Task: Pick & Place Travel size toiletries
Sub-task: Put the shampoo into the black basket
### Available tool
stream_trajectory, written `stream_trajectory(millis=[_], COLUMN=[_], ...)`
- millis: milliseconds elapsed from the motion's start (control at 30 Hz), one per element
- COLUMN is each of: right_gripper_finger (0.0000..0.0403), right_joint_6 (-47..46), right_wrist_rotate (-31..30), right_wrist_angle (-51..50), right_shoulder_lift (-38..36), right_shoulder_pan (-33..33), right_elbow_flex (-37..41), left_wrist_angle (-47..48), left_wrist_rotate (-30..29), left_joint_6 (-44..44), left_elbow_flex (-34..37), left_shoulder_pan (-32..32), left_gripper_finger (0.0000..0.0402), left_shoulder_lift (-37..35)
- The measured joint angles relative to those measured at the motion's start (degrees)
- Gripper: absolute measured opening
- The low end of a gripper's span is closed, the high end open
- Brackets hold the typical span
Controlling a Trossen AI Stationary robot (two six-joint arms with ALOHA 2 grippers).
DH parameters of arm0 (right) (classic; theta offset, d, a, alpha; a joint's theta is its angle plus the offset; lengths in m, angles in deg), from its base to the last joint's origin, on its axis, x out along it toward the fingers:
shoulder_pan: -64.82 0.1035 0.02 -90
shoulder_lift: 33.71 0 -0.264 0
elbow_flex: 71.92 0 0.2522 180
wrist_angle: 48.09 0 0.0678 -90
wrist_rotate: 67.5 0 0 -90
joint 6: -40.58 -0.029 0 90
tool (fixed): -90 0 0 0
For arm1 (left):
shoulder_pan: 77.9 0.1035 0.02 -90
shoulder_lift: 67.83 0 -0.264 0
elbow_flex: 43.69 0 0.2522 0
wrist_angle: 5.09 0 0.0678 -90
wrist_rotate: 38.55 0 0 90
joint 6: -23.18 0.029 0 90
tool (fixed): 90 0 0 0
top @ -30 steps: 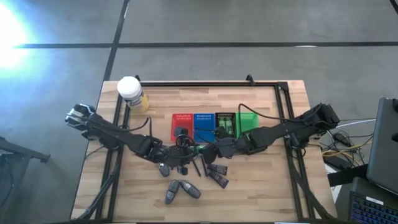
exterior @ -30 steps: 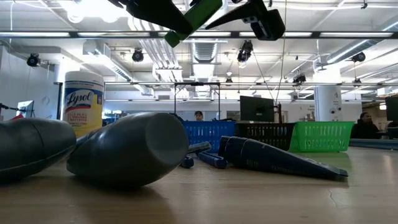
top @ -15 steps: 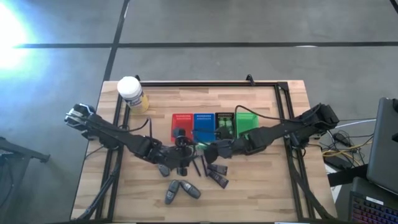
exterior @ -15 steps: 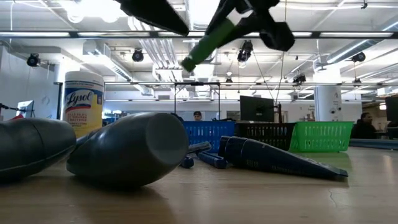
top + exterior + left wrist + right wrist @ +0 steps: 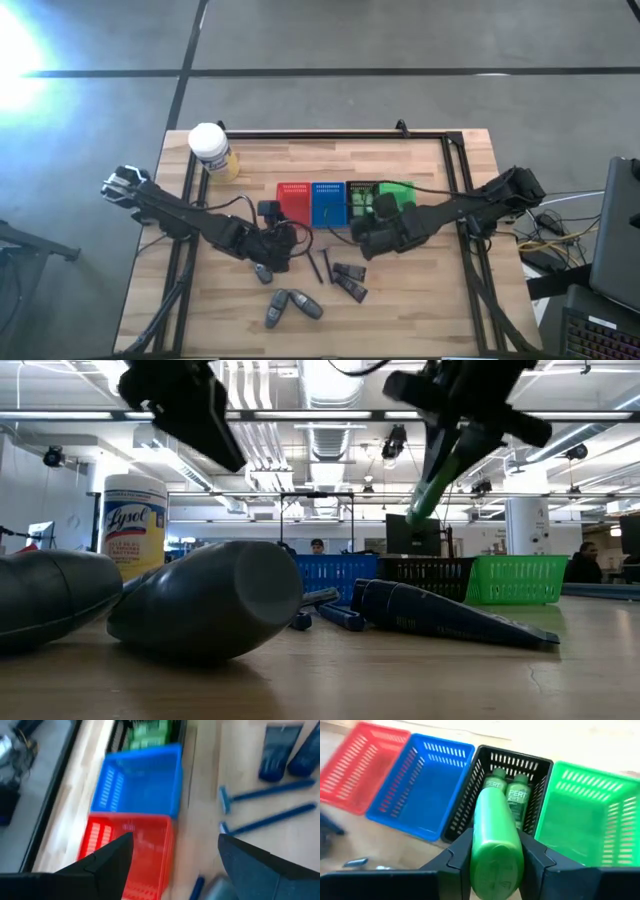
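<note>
Wooden table [image 5: 420,310] holds everything. At the far left corner stands the big yellow jar [image 5: 210,150] with a white cap. In the middle sit four baskets in a row: red basket [image 5: 293,197], blue basket [image 5: 327,198], black basket [image 5: 530,765] and green basket [image 5: 585,810]. Two green tubes [image 5: 506,787] already lie in the black one.

The right gripper [image 5: 497,857] squeezes a green tube [image 5: 496,840] tight between its fingers. Half a second ago it was higher and more to the left, over the loose things. Now it has moved right and hangs in front of the black basket.

The left gripper [image 5: 175,850] has its fingers spread wide and holds nothing. It has moved left, and now sits near the red basket.

On the near side of the table lie grey tubes [image 5: 285,305], dark packets [image 5: 348,280] and thin razors [image 5: 265,810], in the same spots as before.
</note>
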Motion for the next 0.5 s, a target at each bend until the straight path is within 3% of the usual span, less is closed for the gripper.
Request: stream_trajectory(millis=[367, 500], right_gripper_finger=[0.013, 0.0157], right_joint_6=[7.9, 11.1], right_wrist_rotate=[4.2, 3.9], right_wrist_angle=[2.1, 3.3], right_shoulder_lift=[8.4, 9.6], right_shoulder_pan=[-10.2, -11.5], right_elbow_flex=[0.8, 0.6], left_wrist_angle=[5.3, 5.9], left_wrist_rotate=[10.8, 11.6], left_joint_6=[-3.5, -3.6], left_elbow_flex=[0.9, 1.0], left_shoulder_pan=[0.0, 0.0], left_gripper_finger=[0.0291, 0.0293], left_shoulder_lift=[0.0, 0.0])
